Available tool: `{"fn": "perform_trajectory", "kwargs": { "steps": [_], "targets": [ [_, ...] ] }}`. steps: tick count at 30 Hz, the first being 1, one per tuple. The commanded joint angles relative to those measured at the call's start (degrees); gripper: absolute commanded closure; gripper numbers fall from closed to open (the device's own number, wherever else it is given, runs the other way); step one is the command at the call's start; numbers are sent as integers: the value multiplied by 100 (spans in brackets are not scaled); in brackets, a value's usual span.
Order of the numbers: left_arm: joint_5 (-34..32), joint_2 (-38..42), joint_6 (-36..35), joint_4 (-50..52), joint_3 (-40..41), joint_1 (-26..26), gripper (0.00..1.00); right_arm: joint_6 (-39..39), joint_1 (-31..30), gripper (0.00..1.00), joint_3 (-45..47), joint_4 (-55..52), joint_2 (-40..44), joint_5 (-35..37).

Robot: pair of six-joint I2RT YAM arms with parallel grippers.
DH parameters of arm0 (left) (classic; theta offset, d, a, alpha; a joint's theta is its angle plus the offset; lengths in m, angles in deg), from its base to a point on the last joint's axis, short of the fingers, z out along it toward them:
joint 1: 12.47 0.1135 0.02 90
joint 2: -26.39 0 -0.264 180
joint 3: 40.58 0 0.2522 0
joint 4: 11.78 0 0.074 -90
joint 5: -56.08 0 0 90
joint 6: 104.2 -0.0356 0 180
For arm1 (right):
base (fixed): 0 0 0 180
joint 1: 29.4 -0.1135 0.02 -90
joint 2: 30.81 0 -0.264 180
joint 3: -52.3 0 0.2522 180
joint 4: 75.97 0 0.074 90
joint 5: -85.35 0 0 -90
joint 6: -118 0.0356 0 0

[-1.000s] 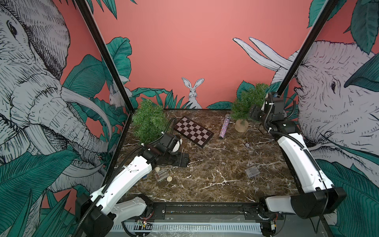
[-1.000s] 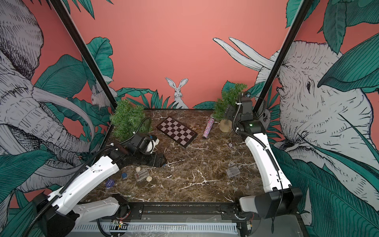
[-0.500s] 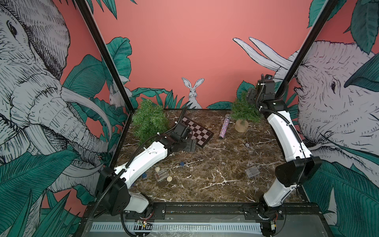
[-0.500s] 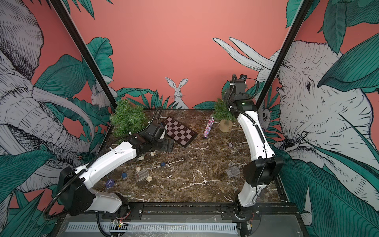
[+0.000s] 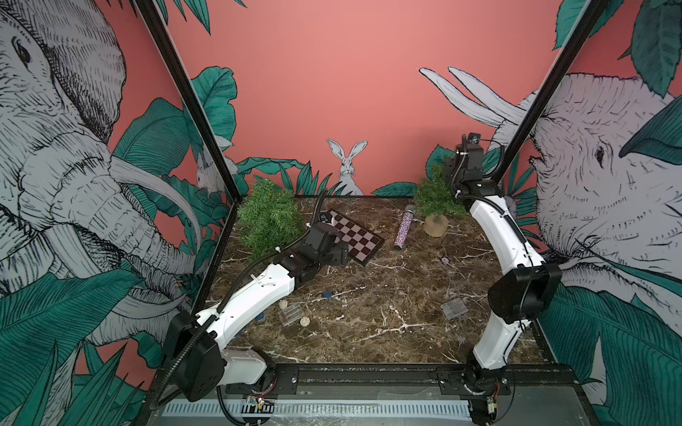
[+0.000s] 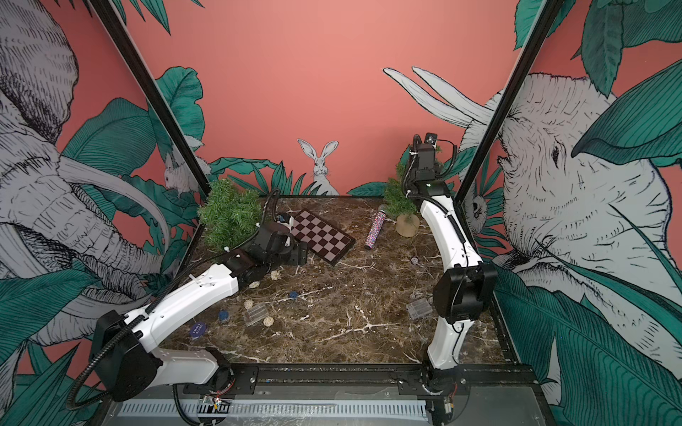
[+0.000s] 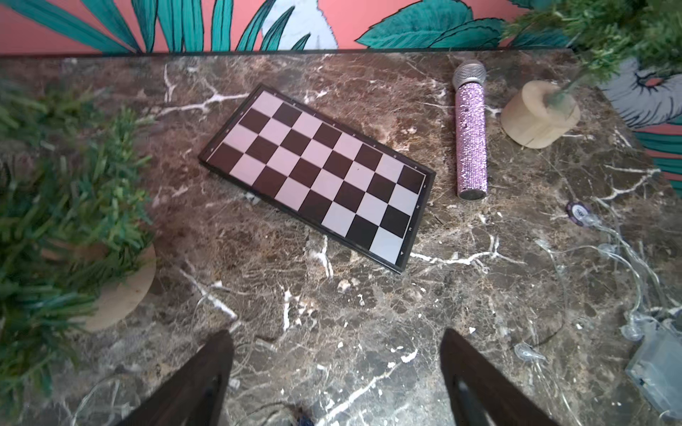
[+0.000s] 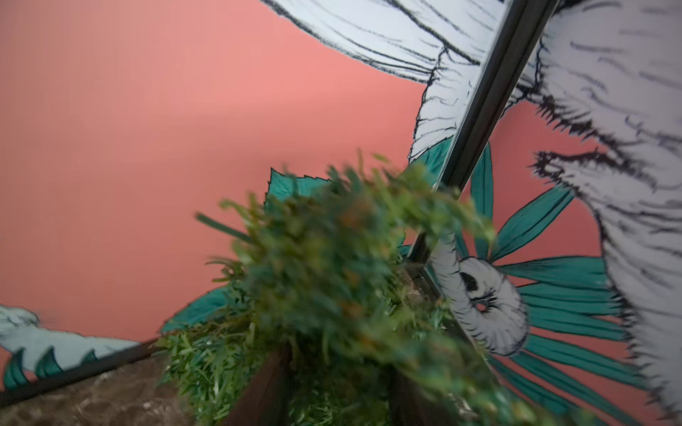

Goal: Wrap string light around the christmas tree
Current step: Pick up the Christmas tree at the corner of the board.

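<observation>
A small green christmas tree [image 5: 433,197] on a round wooden base [image 5: 435,225] stands at the table's back right. My right gripper [image 5: 451,170] is up at its top, and in the right wrist view the two fingers [image 8: 267,387] press into blurred foliage [image 8: 332,280] that fills the gap. The string light [image 7: 623,269] is a thin clear wire with small bulbs. It lies loose on the marble and runs to a clear battery box [image 5: 454,308]. My left gripper [image 7: 336,335] hovers open over bare marble beside the chessboard [image 5: 354,239], holding nothing.
A second tree [image 5: 269,217] stands at the back left, close to my left wrist. A glittery pink microphone [image 5: 403,231] lies between the chessboard and the right tree. Another clear box [image 5: 291,314], small wicker balls [image 5: 305,321] and blue chips [image 5: 327,294] lie front left.
The right arm moved level from beside the tree to its top, and its jaws closed into the foliage. The left arm reached back towards the chessboard, its jaws narrowing a little.
</observation>
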Motion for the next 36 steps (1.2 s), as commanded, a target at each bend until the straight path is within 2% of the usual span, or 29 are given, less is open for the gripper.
{"fn": "perform_trajectory", "kwargs": {
  "steps": [1, 4, 7, 17, 26, 36],
  "targets": [
    [166, 31, -9, -238, 16, 24, 15, -172, 30, 83, 170, 664, 246, -149],
    [199, 107, -23, -375, 124, 20, 16, -199, 25, 94, 372, 782, 373, -223],
    [257, 167, -123, -434, 135, 20, 18, -195, 30, 100, 456, 812, 521, -340],
    [688, 203, -350, -778, 201, 12, 26, -273, -44, 100, 271, 536, 944, -742],
    [903, 154, -300, -969, 237, -6, 28, -294, -49, 100, 229, 320, 1226, -1013],
    [1001, 115, -388, -1102, 220, -19, 28, -106, -157, 100, 863, 130, 1938, -1397]
  ]
}}
